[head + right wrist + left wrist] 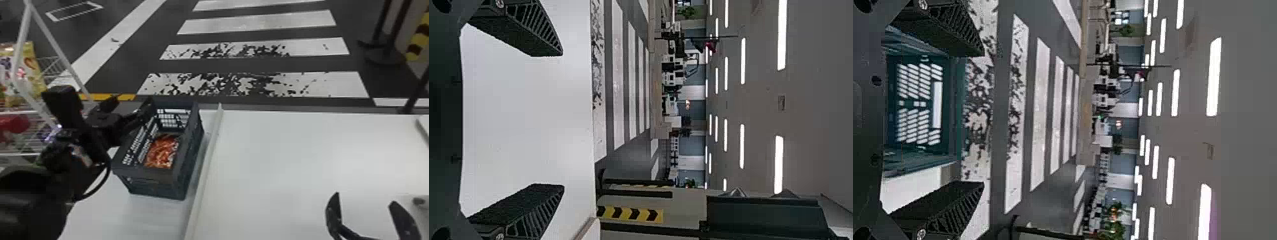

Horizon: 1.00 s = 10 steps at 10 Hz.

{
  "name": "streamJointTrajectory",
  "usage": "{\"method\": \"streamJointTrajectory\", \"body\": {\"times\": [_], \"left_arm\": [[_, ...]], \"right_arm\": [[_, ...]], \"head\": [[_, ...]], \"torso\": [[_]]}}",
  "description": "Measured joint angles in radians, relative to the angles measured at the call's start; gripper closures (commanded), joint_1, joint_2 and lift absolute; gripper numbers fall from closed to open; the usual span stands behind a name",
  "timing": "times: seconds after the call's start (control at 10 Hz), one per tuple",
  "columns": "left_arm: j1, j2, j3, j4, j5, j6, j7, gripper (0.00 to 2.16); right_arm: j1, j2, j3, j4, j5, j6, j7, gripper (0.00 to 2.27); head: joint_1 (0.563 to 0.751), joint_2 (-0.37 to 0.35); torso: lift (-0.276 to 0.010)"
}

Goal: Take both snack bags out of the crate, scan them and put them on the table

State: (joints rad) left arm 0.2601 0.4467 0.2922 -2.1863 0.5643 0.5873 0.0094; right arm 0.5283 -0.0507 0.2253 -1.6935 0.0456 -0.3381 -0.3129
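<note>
The dark blue-grey crate (153, 183) stands on the left side, with red-orange snack packaging (161, 151) lying inside; whether this is one bag or two, I cannot tell. My left gripper (132, 103) is at the crate's far left corner, its fingers apart. In the left wrist view, my left gripper (983, 119) is open, with a meshed wall of the crate (955, 110) beyond its fingers. Over the right part of the white table (271, 159), my right gripper (365, 197) stands open and holds nothing. The right wrist view has my right gripper (563, 120) above the white tabletop (529, 120).
A raised white strip (207, 156) runs along the crate's right side. Left of the arm is a white wire rack (54, 65) with colourful bags (27, 73). A small dark object (418, 201) sits at the right edge. Striped floor lies past the table.
</note>
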Motion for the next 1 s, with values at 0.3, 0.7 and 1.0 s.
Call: {"method": "streamJointTrajectory", "body": {"times": [0.3,0.7,1.0], "left_arm": [[-0.157,0.036,-0.034,0.069,0.009,0.308,0.003,0.07],[-0.307,0.047,-0.067,0.196,0.008,0.554,-0.016,0.07],[-0.427,0.038,-0.154,0.326,-0.064,0.586,-0.038,0.08]], "right_arm": [[0.006,0.003,0.01,0.0,0.0,0.001,0.0,0.04],[0.012,0.005,0.014,0.0,0.005,0.009,0.0,0.04],[0.009,0.006,0.016,0.006,0.008,0.024,0.002,0.04]], "head": [[0.695,0.245],[0.695,0.261],[0.695,0.256]], "torso": [[-0.092],[-0.092],[-0.092]]}}
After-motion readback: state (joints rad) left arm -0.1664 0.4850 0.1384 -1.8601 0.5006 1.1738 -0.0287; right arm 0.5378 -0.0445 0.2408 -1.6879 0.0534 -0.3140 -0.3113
